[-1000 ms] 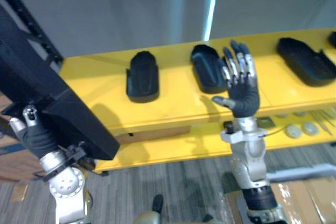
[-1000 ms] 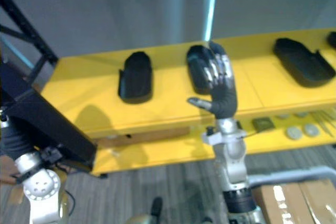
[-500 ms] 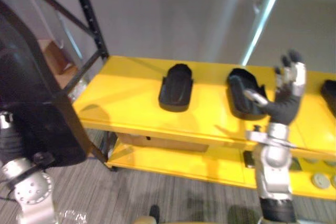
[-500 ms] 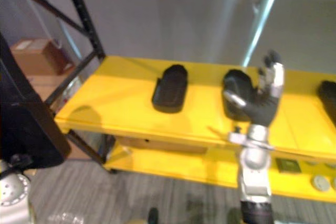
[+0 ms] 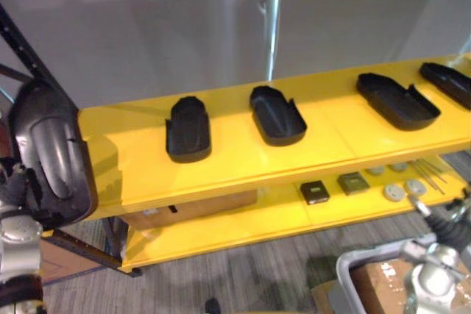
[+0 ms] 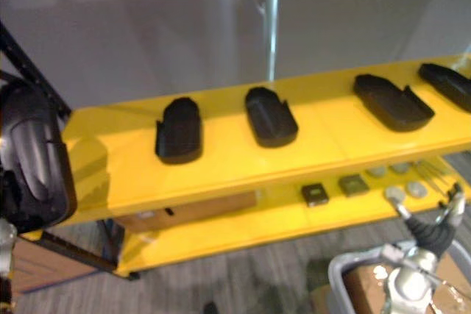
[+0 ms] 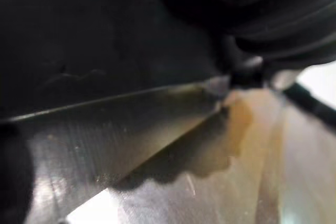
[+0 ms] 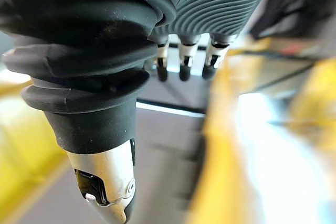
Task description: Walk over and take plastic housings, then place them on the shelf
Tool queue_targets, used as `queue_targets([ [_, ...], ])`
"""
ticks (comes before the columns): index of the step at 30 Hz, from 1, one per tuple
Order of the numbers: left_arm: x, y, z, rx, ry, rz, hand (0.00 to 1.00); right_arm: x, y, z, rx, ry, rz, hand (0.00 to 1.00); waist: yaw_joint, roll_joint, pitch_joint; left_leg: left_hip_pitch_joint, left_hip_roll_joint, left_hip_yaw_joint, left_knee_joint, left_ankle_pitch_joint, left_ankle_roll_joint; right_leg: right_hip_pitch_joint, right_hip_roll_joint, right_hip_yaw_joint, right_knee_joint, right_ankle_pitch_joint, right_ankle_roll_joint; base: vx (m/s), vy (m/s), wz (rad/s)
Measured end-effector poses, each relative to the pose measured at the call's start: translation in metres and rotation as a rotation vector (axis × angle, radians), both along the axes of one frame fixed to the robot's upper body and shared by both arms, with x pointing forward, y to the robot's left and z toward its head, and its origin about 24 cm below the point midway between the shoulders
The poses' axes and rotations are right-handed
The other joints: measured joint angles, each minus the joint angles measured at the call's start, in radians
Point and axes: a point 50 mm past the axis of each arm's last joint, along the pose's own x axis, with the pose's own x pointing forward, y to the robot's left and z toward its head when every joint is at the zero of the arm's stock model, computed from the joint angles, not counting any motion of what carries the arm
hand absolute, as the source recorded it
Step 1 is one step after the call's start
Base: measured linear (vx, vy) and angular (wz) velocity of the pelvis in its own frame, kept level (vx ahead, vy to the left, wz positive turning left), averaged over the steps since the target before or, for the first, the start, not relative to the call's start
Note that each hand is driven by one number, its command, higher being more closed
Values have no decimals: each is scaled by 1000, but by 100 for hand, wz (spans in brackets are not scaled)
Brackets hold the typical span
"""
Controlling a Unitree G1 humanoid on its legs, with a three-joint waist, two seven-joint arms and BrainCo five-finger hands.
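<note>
The left arm rises at the lower left with its silver wrist (image 5: 18,237) upright. The left hand (image 5: 13,193) is lifted beside the left end of the yellow metal shelf (image 5: 243,159), holding a large black plastic housing (image 5: 48,156) by its near left edge. The right arm sits low, below the shelf's front edge near its right end. The right hand (image 6: 434,232) is held roughly level and holds nothing, its fingers (image 8: 181,64) straight in a row and its thumb (image 6: 402,212) spread apart.

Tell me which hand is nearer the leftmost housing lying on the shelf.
Left. The left hand is at the left end of the shelf, just left of that housing; the right hand hangs low, far off to its right.
</note>
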Motion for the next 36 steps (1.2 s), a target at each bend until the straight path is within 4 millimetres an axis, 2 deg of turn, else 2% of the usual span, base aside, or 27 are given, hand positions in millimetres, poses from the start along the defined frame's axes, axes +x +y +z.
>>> queue_targets([
  [1, 11, -3, 4, -9, 20, -16, 100, -8, 0, -17, 37, 76, -2, 0, -2, 2, 18, 5, -1, 2, 0, 1, 0, 3, -1, 1, 0, 0, -1, 57, 10, -4],
  [5, 31, -11, 18, -5, 37, -32, 100, -29, 11, -48, 164, 186, -24, 0, -4, 22, 50, 4, -1, 3, 0, 1, 0, 3, -1, 2, 0, -4, -3, 23, 4, -1],
  [9, 40, -10, 35, 103, 137, -27, 100, -37, 25, -68, 227, 300, 23, 0, -9, 38, 72, 5, 0, 3, 0, 0, -1, 3, 1, 0, 2, -9, -3, 0, 0, 0],
  [12, 36, 0, 37, 114, 223, 32, 100, -40, 32, -77, 264, 351, 24, 0, -25, 37, 84, 6, 1, 3, 0, 0, -2, 4, 2, -1, 2, -11, -4, 10, 0, 1],
  [15, 32, 4, 30, 85, 281, 72, 100, -49, 32, -85, 303, 371, -20, 0, -31, 29, 96, 5, 1, 5, 0, 0, -2, 4, 2, -1, 0, -11, -4, 0, 0, 0],
  [24, 28, 8, 24, 49, 320, 115, 100, -53, 32, -87, 353, 343, -78, 0, -31, 15, 165, 2, -1, 6, 0, -1, -3, 0, 0, 1, 1, -12, -6, 0, 0, 0],
  [27, 28, 7, 23, 62, 318, 120, 100, -48, 32, -83, 299, 342, 0, 0, -31, 19, 188, -4, -1, 6, 1, -1, -3, -6, 0, 1, 1, -12, -6, 2, 3, 1],
  [28, 30, 5, 22, 75, 317, 121, 100, -38, 37, -75, 224, 335, 125, 0, -32, 23, 193, -28, 0, 2, 1, 1, -4, -35, 1, 3, 13, -11, -5, 12, 9, 6],
  [31, 37, -2, 26, 101, 304, 96, 100, -13, 55, -59, 123, 298, 388, 0, -37, 15, 209, -53, 1, -10, 2, 10, -4, -59, 3, 2, 26, -11, -5, 13, 2, 14],
  [33, 48, -11, 33, 124, 272, 67, 100, 6, 77, -48, 68, 261, 606, 0, -34, 4, 215, -71, 0, -36, 6, 18, -4, -72, 6, -1, 44, -14, -11, 17, -2, 31],
  [36, 64, -22, 50, 167, 208, 17, 100, 28, 110, -45, 69, 223, 779, 0, -18, -13, 232, -88, 0, -75, 7, 27, -5, -87, 10, -4, 82, -31, -37, -6, -5, 40],
])
